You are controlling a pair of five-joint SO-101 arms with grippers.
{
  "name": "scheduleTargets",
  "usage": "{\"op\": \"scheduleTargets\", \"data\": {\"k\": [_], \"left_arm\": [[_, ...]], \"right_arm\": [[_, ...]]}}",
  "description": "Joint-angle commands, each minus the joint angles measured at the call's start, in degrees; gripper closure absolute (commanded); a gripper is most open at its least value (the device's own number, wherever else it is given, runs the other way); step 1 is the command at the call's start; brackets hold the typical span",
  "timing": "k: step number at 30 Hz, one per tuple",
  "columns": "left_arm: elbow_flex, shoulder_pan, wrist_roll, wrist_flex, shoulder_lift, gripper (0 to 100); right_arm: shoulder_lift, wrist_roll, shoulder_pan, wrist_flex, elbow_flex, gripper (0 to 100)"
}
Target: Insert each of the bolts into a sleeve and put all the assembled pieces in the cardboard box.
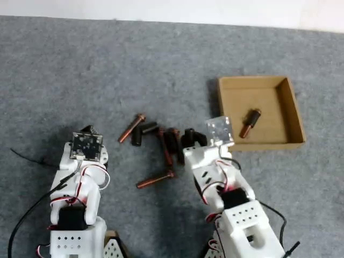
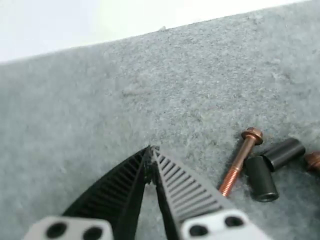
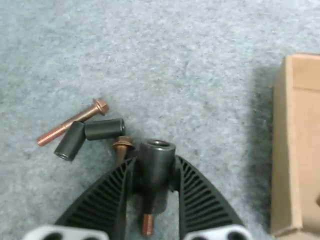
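Grey felt-like table covering (image 1: 80, 70), white strip (image 1: 161, 8) beyond its far edge

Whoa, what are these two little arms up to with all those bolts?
They are fitting copper bolts into black sleeves and boxing the finished pieces. The right pincer grips an empty sleeve, near the cardboard box, where one finished piece lies inside. The left pincer is shut and empty. On the grey mat in front of the arms lie loose bolts and empty sleeves.
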Motion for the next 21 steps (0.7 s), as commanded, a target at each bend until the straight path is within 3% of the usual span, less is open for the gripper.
{"op": "scheduleTargets", "data": {"k": [1,16,21], "left_arm": [[-1.1,-0.92,-5.71,-1.32,-0.66,99],[-3.03,7.34,-6.15,-1.32,-0.57,99],[-3.3,7.87,-6.15,-2.81,-0.57,99]], "right_arm": [[-5.93,0.44,1.63,-1.27,1.27,99.5],[-28.26,0.44,3.82,-1.1,14.99,99.5],[-31.87,0.44,3.82,3.74,15.08,99.5]]}}
